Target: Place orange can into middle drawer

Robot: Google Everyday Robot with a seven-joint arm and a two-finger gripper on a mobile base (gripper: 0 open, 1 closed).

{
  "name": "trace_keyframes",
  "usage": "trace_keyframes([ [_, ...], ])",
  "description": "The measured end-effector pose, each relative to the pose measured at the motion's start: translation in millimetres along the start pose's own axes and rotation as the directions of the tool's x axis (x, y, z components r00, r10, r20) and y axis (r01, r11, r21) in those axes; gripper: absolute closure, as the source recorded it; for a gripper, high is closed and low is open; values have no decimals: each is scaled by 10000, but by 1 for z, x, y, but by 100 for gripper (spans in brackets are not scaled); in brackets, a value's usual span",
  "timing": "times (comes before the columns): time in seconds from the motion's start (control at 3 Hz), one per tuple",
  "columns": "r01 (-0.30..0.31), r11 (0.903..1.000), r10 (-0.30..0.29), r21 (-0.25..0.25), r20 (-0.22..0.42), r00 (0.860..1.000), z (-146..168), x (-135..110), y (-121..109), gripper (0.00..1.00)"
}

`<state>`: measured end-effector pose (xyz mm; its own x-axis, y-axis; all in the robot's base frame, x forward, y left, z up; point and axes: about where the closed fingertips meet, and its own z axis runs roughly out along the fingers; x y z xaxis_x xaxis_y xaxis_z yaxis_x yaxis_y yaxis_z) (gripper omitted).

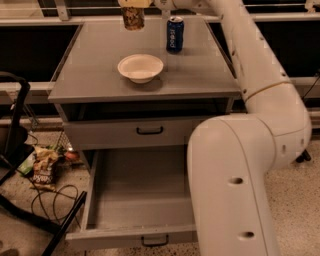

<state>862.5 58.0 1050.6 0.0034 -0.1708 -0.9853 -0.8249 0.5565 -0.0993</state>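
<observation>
The orange can [133,18] is held upright in the gripper [134,3], which grips it from the side around its upper part. Right of the gripper stands a blue can [174,34]. A white bowl [140,67] sits below the gripper. Farther below, the middle drawer [140,197] is pulled open.

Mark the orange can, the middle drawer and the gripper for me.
orange can [133,19]: camera view, on its mottled side.
middle drawer [140,197]: camera view, on its bare floor.
gripper [133,3]: camera view, at the top edge, at the can's upper part.
</observation>
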Motion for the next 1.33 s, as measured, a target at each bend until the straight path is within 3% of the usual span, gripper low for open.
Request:
trace_keyframes([
  [0.33, 456, 9968, -528, -661, -1104, 9925, -85, -6, 35, 100],
  [0.67, 710, 9974, -717, -117, -767, 9945, -170, -27, 48, 100],
  [1.0, 880, 9945, -896, 567, 266, 9956, -219, -58, 75, 100],
  [1.33, 193, 9886, -392, 1495, 1315, 9905, -247, -36, 98, 100],
])
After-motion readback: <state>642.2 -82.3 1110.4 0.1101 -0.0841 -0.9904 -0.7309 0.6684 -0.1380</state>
